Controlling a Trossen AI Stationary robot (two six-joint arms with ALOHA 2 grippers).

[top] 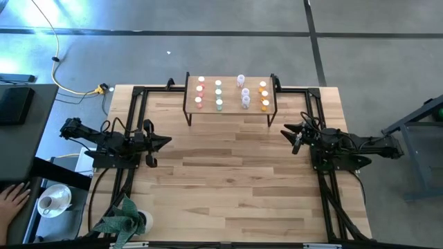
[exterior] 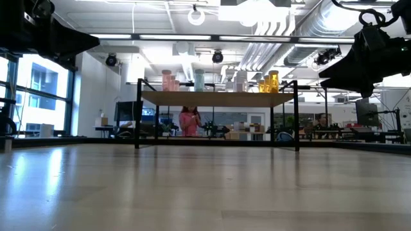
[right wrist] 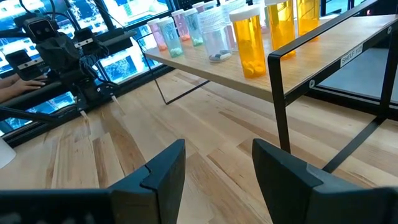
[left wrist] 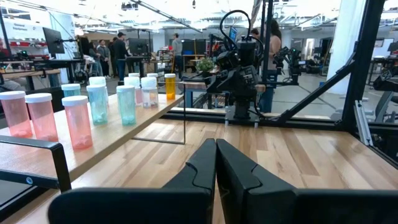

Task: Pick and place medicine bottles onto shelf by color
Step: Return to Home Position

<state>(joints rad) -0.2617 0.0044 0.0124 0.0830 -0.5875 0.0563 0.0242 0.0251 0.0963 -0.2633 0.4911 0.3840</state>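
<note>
Medicine bottles (top: 219, 93) stand on the shelf (top: 230, 107) at the tabletop's (top: 235, 180) far edge. You can see 4 columns, running red-pink, pale green, clear-white, orange from the left arm's side to the right's. Your left gripper (top: 167, 141) hangs over the tabletop's left side, well apart from the shelf, with its fingers (left wrist: 202, 165) pressed together, holding nothing. Your right gripper (top: 286, 130) hangs near the shelf's right legs — fingers spread, empty.
</note>
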